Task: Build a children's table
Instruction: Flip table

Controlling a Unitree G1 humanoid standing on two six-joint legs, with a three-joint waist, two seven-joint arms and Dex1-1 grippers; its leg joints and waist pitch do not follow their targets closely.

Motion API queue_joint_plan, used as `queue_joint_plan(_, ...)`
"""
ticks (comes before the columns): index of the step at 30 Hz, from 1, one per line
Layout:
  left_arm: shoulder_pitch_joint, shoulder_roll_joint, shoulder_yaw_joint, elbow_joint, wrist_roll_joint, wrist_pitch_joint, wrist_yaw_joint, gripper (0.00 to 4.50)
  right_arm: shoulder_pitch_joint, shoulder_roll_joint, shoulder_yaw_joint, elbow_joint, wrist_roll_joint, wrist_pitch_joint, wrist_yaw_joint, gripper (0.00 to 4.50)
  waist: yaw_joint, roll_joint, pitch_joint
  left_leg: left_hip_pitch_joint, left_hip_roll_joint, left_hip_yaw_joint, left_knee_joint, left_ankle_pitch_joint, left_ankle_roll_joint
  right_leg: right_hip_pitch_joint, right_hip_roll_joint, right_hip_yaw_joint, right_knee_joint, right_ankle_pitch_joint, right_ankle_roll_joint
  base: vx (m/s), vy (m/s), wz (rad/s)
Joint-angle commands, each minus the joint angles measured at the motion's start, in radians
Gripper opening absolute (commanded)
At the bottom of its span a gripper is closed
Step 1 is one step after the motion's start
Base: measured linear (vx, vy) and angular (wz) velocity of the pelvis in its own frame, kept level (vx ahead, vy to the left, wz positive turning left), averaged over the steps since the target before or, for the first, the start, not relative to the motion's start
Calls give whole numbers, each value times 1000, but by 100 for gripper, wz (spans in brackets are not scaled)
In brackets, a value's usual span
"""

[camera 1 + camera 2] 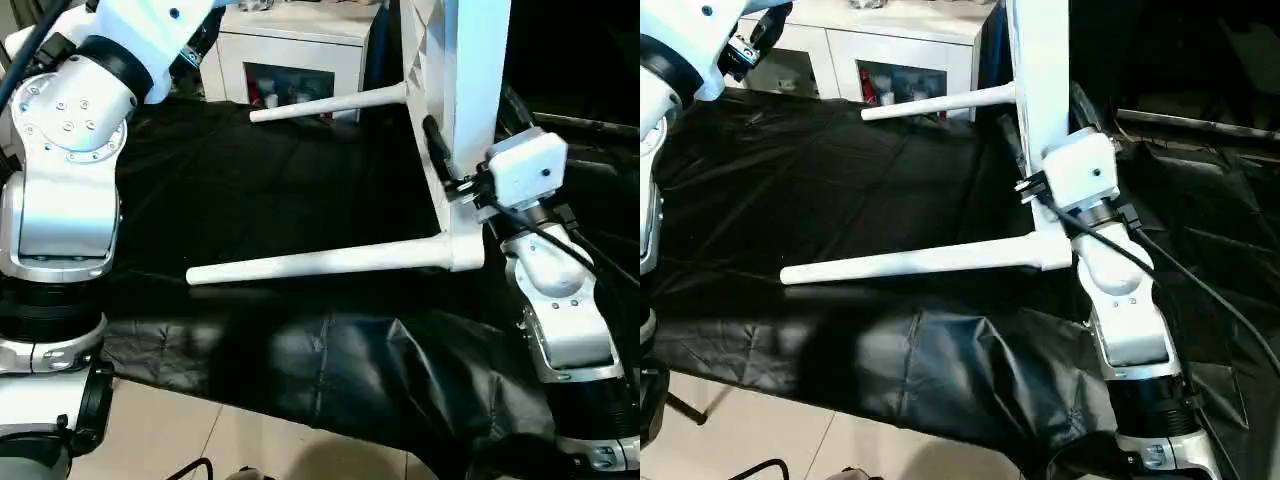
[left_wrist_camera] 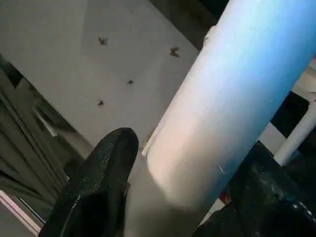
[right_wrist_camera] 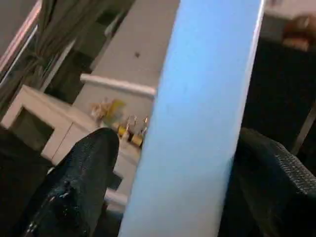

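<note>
— Where's the children's table (image 1: 470, 70)?

— On edge on the black tabletop (image 1: 250, 190), two legs (image 1: 320, 262) pointing toward my left.

— Your pincers?

— My right pincer (image 3: 163, 163) straddles its top's edge; whether it grips, I can't tell. My left pincer (image 2: 182, 173) holds another leg (image 2: 222, 103).

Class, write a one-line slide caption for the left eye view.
Right gripper at the edge of the upended tabletop, two legs jutting over the black-draped table.
</note>
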Motion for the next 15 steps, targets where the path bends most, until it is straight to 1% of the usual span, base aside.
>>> queue_joint_plan(1, 1, -39, 33, 30, -37, 91, 49, 270, -12, 11, 27, -49, 1, -110, 12, 396, -2, -21, -60, 25, 46, -30, -69, -244, -1, 30, -60, 36, -76, -273, -129, 0, 0, 0)
queue_joint_plan(2, 1, -38, 34, 31, -31, 95, 53, 270, -10, 17, 27, -59, 15, -130, 21, 396, -3, -18, -60, 25, 46, -30, -69, -254, 0, 29, -59, 37, -78, -280, -125, 0, 0, 0)
queue_joint_plan(3, -3, -44, 43, 36, -30, 113, 60, 270, -8, 24, 30, -77, 43, -152, 40, 396, -5, -16, -59, 26, 46, -31, -70, -264, 0, 28, -57, 36, -78, -286, -121, 0, 0, 0)
queue_joint_plan(4, -5, -46, 51, 41, -24, 125, 71, 270, -3, 37, 36, -98, 89, -166, 69, 396, -5, -16, -59, 26, 46, -31, -70, -264, 0, 28, -57, 36, -78, -286, -121, 0, 0, 0)
queue_joint_plan(5, -8, -53, 62, 46, -23, 152, 80, 270, 3, 45, 43, -124, 119, -180, 89, 398, -6, -13, -60, 27, 47, -32, -71, -280, 6, 28, -57, 36, -79, -287, -114, 0, 0, 0)
queue_joint_plan(6, -10, -60, 71, 47, -26, 162, 85, 270, 4, 48, 49, -133, 136, -181, 104, 398, -6, -12, -59, 25, 48, -34, -73, -279, 9, 27, -57, 36, -79, -286, -114, 0, 0, 0)
queue_joint_plan(9, -13, -73, 89, 51, -34, 173, 102, 270, 6, 54, 62, -157, 159, -177, 121, 398, -7, -11, -58, 26, 47, -34, -75, -297, 4, 27, -56, 36, -83, -315, -116, 0, 0, 0)
queue_joint_plan(10, -18, -87, 112, 58, -41, 179, 126, 270, 2, 64, 76, -187, 183, -170, 127, 398, -8, -11, -57, 27, 45, -34, -75, -306, 2, 25, -55, 36, -85, -330, -113, 0, 0, 0)
queue_joint_plan(12, -22, -86, 119, 66, -39, 185, 131, 270, 0, 74, 93, -207, 223, -155, 147, 398, -8, -9, -57, 28, 45, -35, -75, -321, 0, 23, -56, 35, -88, -354, -106, 0, 0, 0)
queue_joint_plan(13, -23, -86, 120, 67, -39, 186, 131, 270, 0, 75, 95, -209, 227, -153, 149, 398, -9, -9, -57, 28, 44, -35, -75, -324, -1, 23, -55, 35, -88, -361, -104, 0, 0, 0)
queue_joint_plan(14, -29, -98, 139, 69, -49, 192, 145, 270, 8, 77, 122, -221, 261, -115, 188, 398, -9, -10, -57, 27, 45, -36, -76, -327, -4, 23, -54, 34, -88, -367, -99, 0, 0, 0)
queue_joint_plan(15, -29, -99, 141, 69, -49, 193, 146, 270, 11, 77, 126, -222, 266, -105, 194, 398, -10, -10, -56, 27, 44, -37, -76, -329, -2, 24, -54, 34, -89, -368, -99, 0, 0, 0)
